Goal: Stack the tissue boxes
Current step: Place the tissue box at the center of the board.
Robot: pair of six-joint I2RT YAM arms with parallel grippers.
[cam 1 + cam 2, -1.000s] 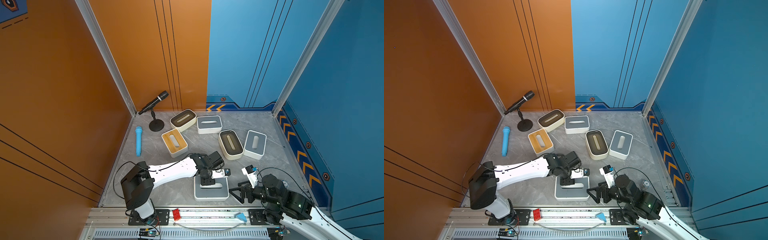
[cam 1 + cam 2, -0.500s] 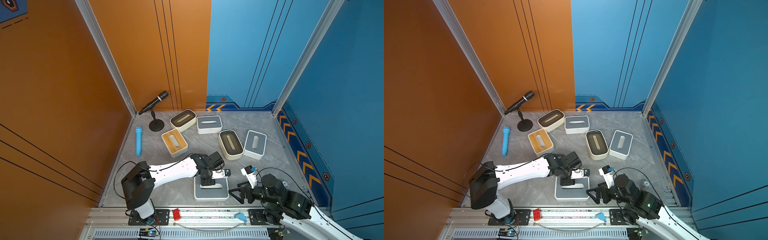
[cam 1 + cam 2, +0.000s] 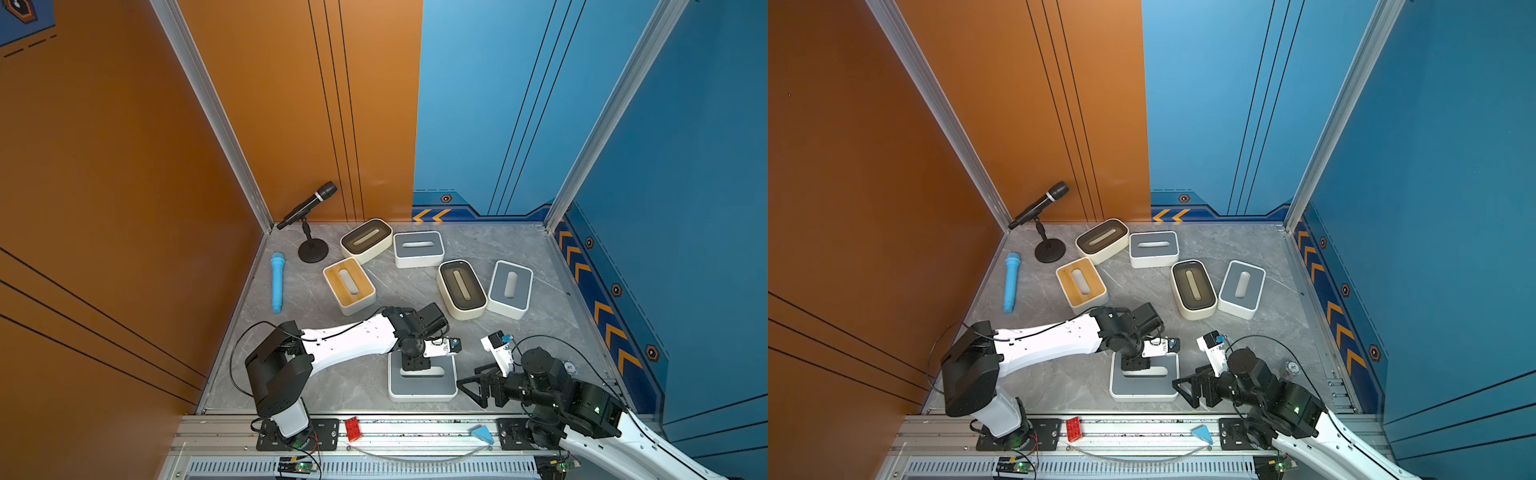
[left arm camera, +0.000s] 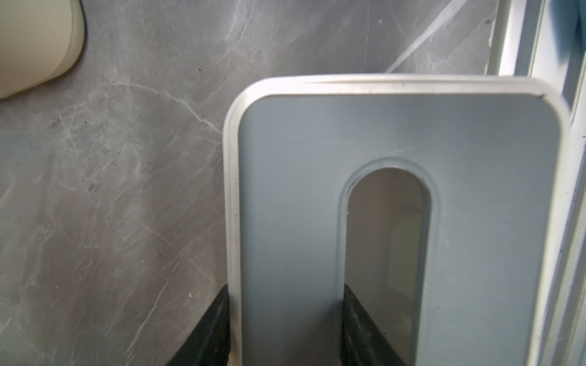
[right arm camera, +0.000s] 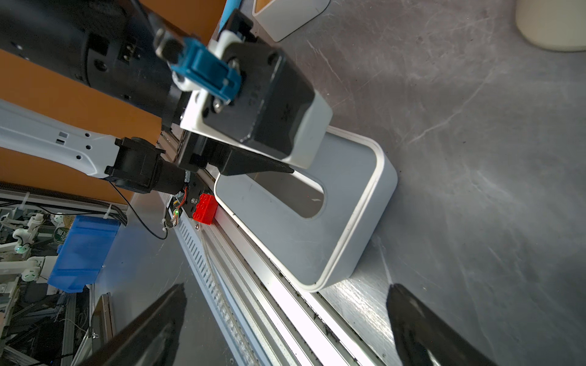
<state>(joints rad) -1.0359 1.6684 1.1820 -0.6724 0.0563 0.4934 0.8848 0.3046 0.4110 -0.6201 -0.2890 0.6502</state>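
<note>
A grey-lidded tissue box (image 3: 422, 380) (image 3: 1144, 384) lies at the table's front edge. My left gripper (image 3: 414, 365) (image 4: 285, 301) is shut on its far long wall, with one finger in the lid's oval slot (image 4: 385, 240) and one outside the rim. My right gripper (image 3: 478, 386) (image 5: 287, 288) stands open just right of that box (image 5: 304, 215), holding nothing. Farther back lie a bamboo-lidded box (image 3: 349, 285), two brown-lidded boxes (image 3: 366, 240) (image 3: 461, 289) and two more grey-lidded boxes (image 3: 418, 248) (image 3: 510, 289), all lying singly.
A black microphone on a stand (image 3: 309, 226) occupies the back left corner, with a blue toy microphone (image 3: 277, 281) lying along the left wall. The metal front rail (image 3: 415, 428) carries a red brick (image 3: 352, 428) and a blue wedge (image 3: 482, 434). Walls enclose three sides.
</note>
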